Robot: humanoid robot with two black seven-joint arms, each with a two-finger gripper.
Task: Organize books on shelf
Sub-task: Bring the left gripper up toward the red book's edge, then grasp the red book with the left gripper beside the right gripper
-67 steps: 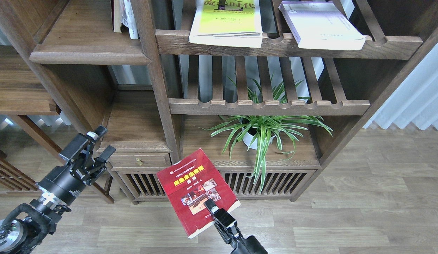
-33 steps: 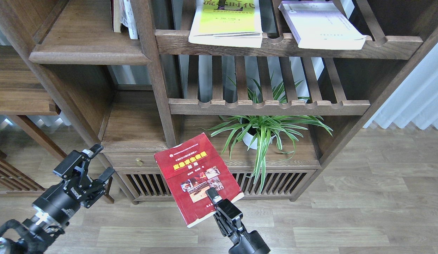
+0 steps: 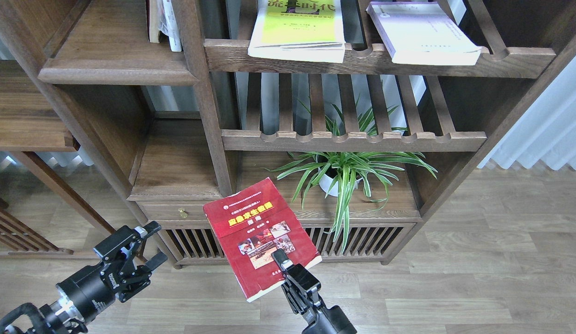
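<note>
The red book point(image 3: 255, 232), with a yellow title and small photos, hangs face up in front of the cabinet's base. My right gripper point(image 3: 281, 262) is shut on its near edge, coming up from the bottom centre. At lower left my left gripper point(image 3: 153, 244) is open and empty, well left of the book. The yellow-green book point(image 3: 297, 28) and the pale lavender book point(image 3: 422, 32) lie flat on the upper slatted rack point(image 3: 362, 62). The shelf point(image 3: 116, 65), a solid dark board with a moulded front edge, is at upper left.
A few upright books point(image 3: 165, 23) stand at the back right of the shelf. A potted spider plant point(image 3: 343, 171) sits under the lower slatted rack point(image 3: 353, 139). A small drawer with a brass knob point(image 3: 182, 213) is behind the red book. A pale curtain point(image 3: 547, 130) hangs at right.
My left gripper has dropped down and a little to the right. The red book rose slightly in my right gripper, then held about steady.
</note>
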